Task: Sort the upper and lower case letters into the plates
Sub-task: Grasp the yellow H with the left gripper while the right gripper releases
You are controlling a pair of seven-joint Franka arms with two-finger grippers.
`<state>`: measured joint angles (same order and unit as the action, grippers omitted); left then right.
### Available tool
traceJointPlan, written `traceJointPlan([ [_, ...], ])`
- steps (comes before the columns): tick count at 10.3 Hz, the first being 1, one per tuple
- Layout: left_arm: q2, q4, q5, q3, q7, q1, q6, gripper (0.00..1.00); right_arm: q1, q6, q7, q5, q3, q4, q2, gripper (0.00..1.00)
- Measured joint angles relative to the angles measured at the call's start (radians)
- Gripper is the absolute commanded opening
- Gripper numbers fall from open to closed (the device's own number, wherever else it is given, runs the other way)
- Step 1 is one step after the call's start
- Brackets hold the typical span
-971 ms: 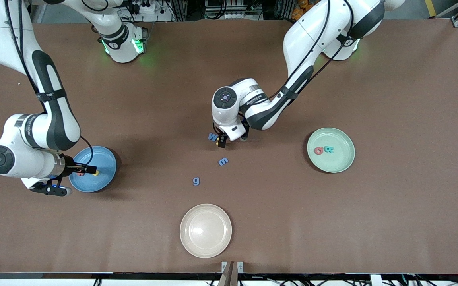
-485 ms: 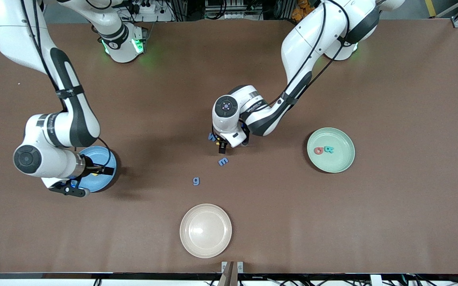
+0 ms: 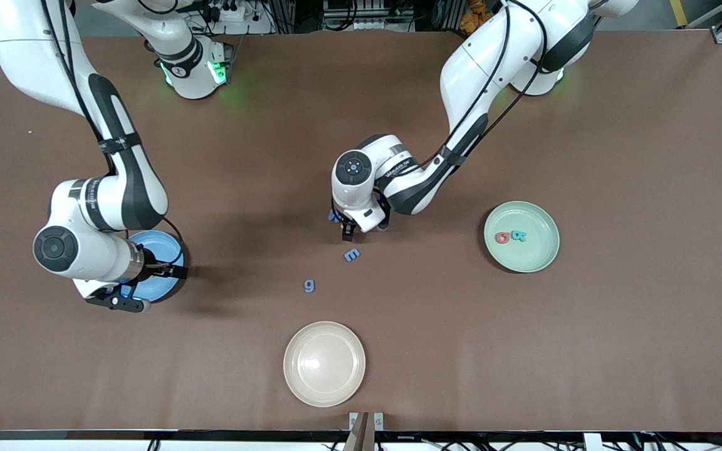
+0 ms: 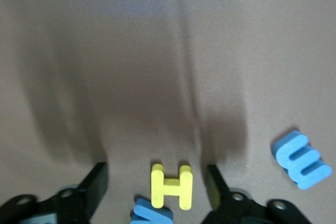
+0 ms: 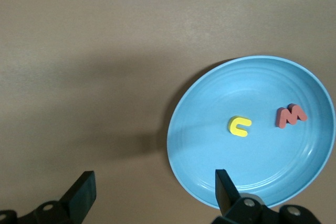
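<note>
Between the fingers of the left gripper [image 4: 157, 190], low over the middle of the brown table [image 3: 618, 125], stands a yellow H [image 4: 171, 186]; the jaws are apart, one on each side of it, with a gap to either finger. A blue letter [image 4: 152, 214] touches the H at the gripper's palm end, its shape mostly hidden. A blue m [image 3: 352, 254] lies on the table just beside the gripper, nearer the front camera, and a blue g [image 3: 309, 285] lies nearer still. The mint plate [image 3: 539, 260], toward the left arm's end, holds a red letter [image 3: 502, 237] and a teal letter [image 3: 518, 236].

The right gripper [image 5: 152, 192] hangs with jaws wide apart and nothing between them, over the table at the rim of the blue plate [image 5: 210, 103]. In that plate lie a yellow c [image 5: 240, 126] and a red M [image 5: 291, 115], well apart. A cream plate [image 3: 304, 388] sits near the table's front edge. Dark frames and cables line the room past the arm bases.
</note>
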<state>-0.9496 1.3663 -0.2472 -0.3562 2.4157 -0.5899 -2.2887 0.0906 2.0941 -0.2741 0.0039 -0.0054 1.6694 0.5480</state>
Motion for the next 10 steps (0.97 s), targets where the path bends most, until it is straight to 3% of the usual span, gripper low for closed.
traceJointPlan([
  [3, 0.001, -0.008, 0.0, 0.001, -0.001, -0.003, 0.002, 0.36, 0.003, 0.001, 0.0, 0.0, 0.0, 0.0, 0.0, 1.0],
  [10, 0.005, -0.009, 0.0, 0.002, -0.025, -0.006, 0.01, 0.26, 0.023, 0.002, -0.032, 0.0, 0.002, -0.002, 0.0, 1.0],
])
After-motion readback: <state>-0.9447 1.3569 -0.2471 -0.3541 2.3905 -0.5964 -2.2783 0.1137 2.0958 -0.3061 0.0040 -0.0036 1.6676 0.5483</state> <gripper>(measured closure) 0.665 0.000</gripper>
